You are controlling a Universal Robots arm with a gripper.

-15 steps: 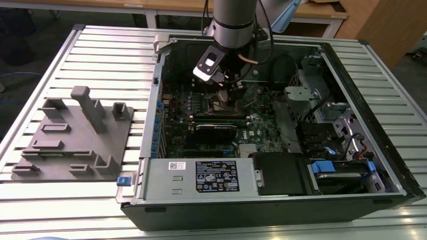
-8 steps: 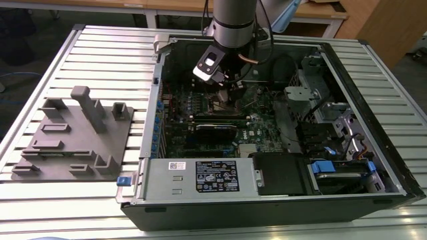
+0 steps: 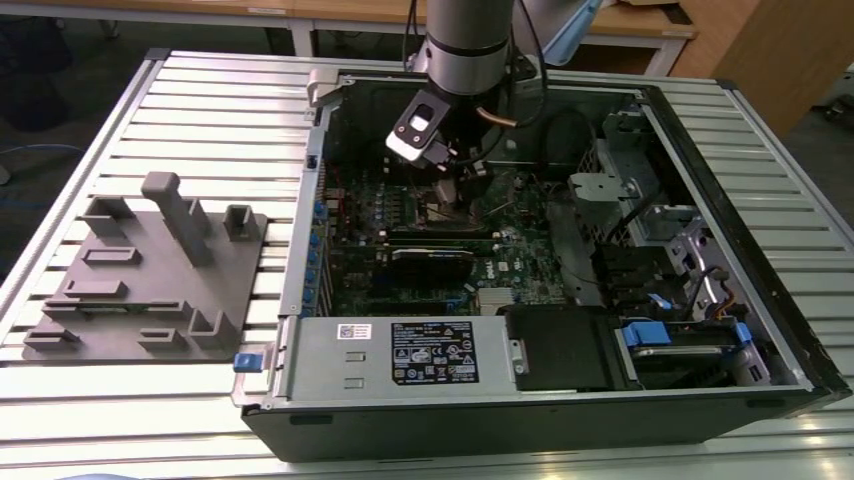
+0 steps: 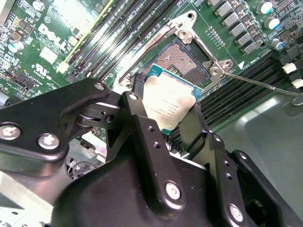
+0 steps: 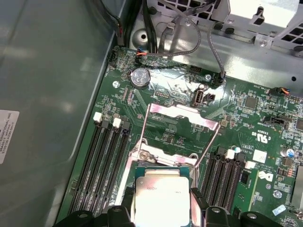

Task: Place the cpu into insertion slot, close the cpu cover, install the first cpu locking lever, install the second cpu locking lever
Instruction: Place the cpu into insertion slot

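My gripper [image 4: 165,113] is shut on the cpu [image 4: 166,101], a flat square chip with a silver-grey top and green edges, held by two opposite sides between black fingers [image 4: 137,106]. The cpu [image 5: 161,196] hangs right over the insertion slot [image 4: 182,56], a dark square socket with a silvery rim; whether they touch I cannot tell. The cpu cover [image 5: 182,112] stands open as a thin metal frame beyond the socket. A thin wire lever [image 4: 258,82] sticks out beside the socket. In the exterior view the gripper [image 3: 447,185] is inside the open computer case [image 3: 747,330].
Long black memory slots [image 5: 102,156] flank the socket on both sides. Cables [image 5: 189,28] hang near the case wall. A black expansion card [image 3: 430,257] and the power supply [image 3: 400,350] lie nearer the case front. A grey fixture block [image 3: 147,270] sits on the slatted table at the exterior view's left.
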